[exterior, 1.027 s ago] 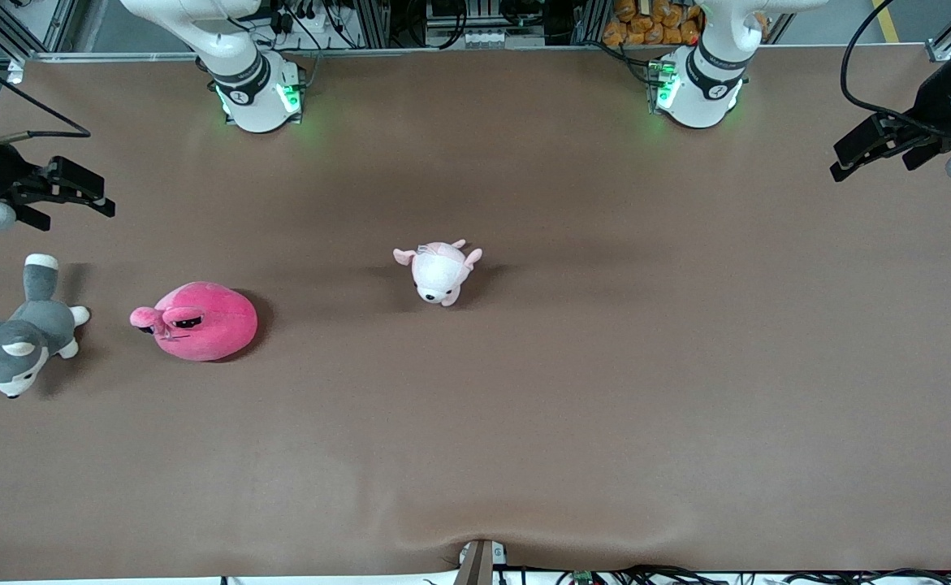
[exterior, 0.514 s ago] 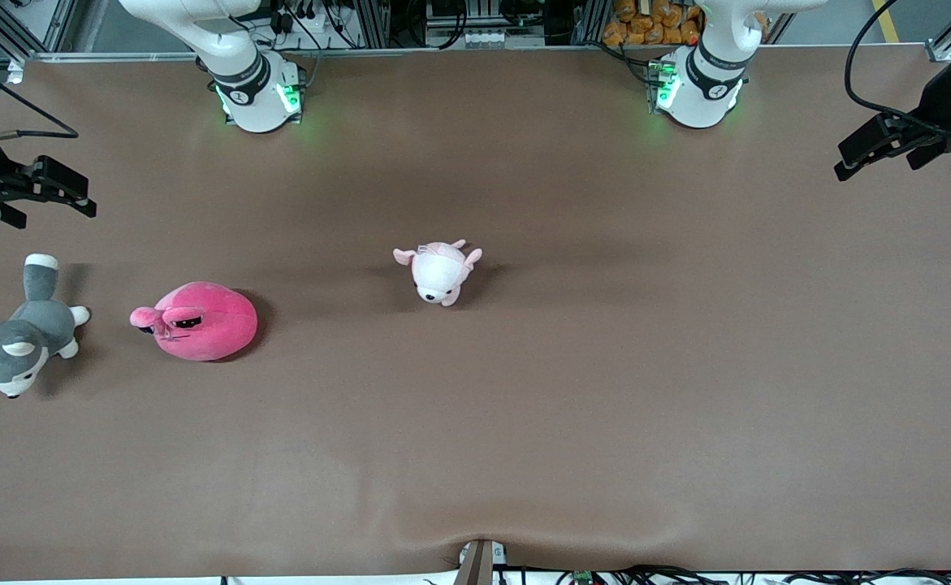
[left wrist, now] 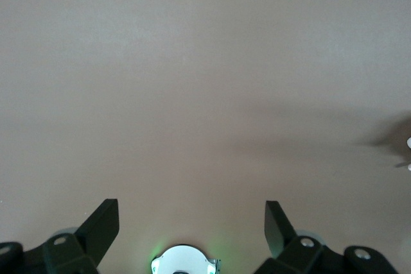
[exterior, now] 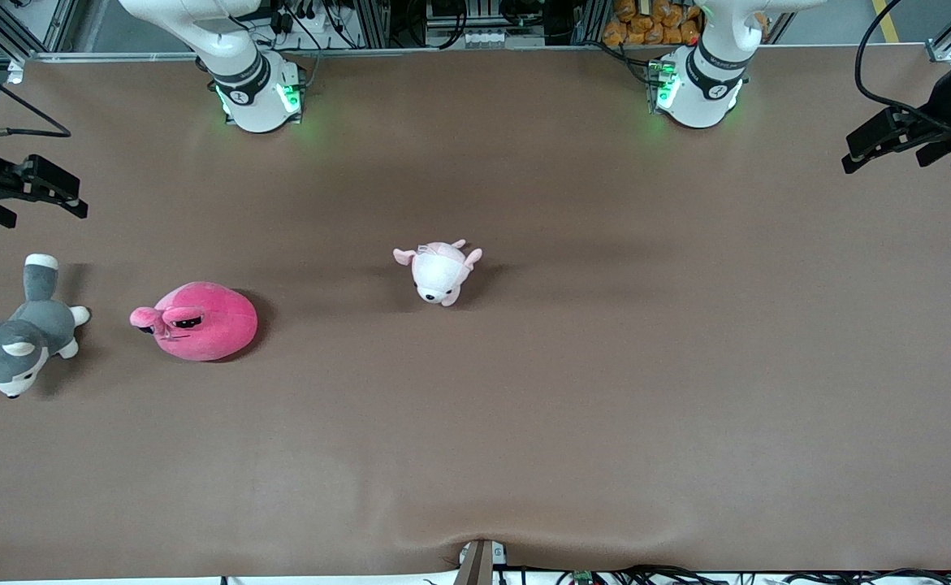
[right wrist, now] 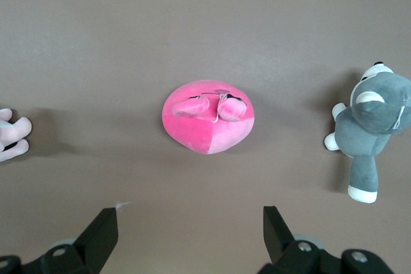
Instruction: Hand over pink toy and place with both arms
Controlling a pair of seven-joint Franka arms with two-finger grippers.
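Observation:
The pink toy (exterior: 199, 319) is a round hot-pink plush lying on the brown table (exterior: 572, 390) toward the right arm's end. In the right wrist view the pink toy (right wrist: 209, 120) lies well ahead of the fingers, its ears flopped on top. My right gripper (exterior: 47, 217) hangs open and empty over the table's right-arm end, apart from the toy. The right gripper (right wrist: 191, 219) has only bare table between its fingers. My left gripper (exterior: 881, 166) hangs open and empty over the left arm's end. In its own wrist view, the left gripper (left wrist: 191, 216) frames bare table.
A grey-and-white husky plush (exterior: 16, 341) lies beside the pink toy at the right arm's end, and the husky (right wrist: 369, 123) also appears in the right wrist view. A small pale-pink-and-white plush (exterior: 440, 270) lies mid-table. The arm bases (exterior: 257, 93) stand along the table's edge farthest from the front camera.
The right gripper has drifted outward toward its end of the table. The left gripper has drifted slightly outward toward its own end. The plush toys have not moved.

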